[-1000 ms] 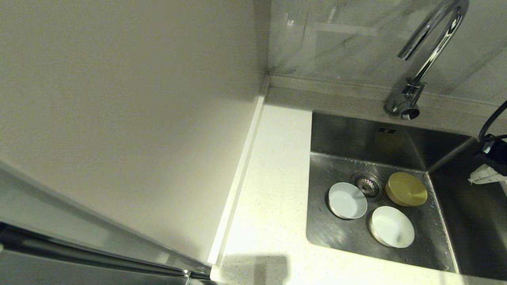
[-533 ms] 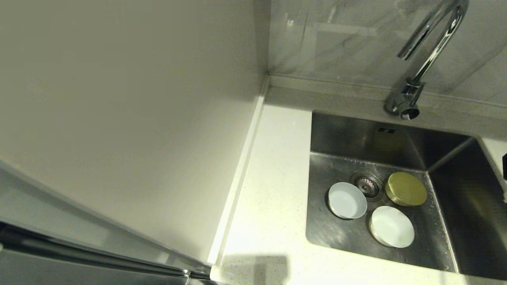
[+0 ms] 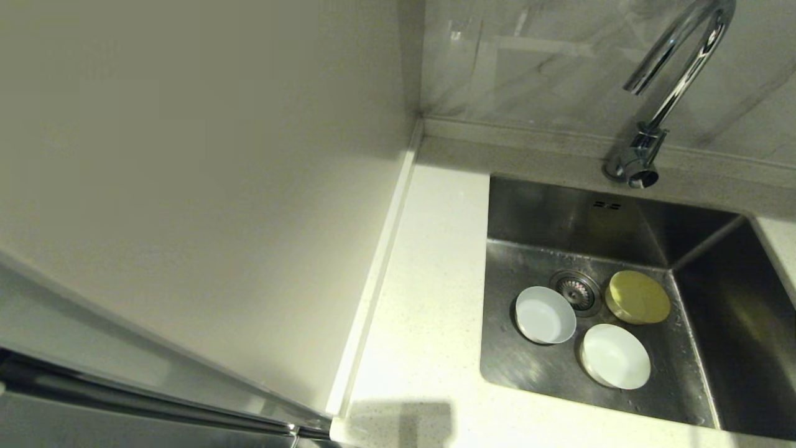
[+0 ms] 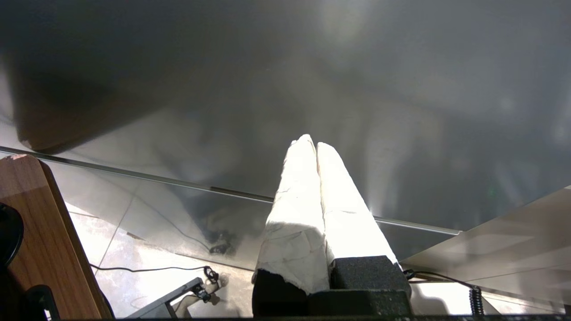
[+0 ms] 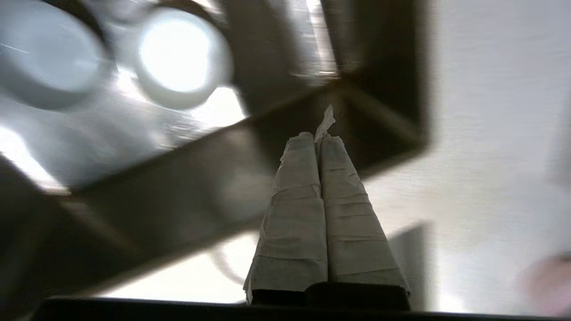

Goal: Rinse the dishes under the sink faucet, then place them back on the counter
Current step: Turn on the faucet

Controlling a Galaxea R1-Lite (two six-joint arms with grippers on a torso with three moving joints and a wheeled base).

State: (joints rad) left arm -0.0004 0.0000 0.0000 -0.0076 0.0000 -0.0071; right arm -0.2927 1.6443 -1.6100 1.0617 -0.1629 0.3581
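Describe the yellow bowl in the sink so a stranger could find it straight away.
Start at the steel sink set into the white counter, under the tall chrome tap. On its floor three small bowls ring the round drain. The yellow bowl lies to the drain's right, nearest the sink's right wall; the other two, one white and one grey-blue, are pale.

The right gripper (image 5: 317, 138) has left the head view's right edge

Three small bowls lie in the sink (image 3: 528, 211), all beside its one round strainer drain (image 3: 576, 290): one yellow bowl (image 3: 638, 297), one white bowl (image 3: 615, 356), one pale grey-blue bowl (image 3: 545, 315); one chrome gooseneck faucet (image 3: 668, 93) behind the drain; two overflow slots (image 3: 607, 205).
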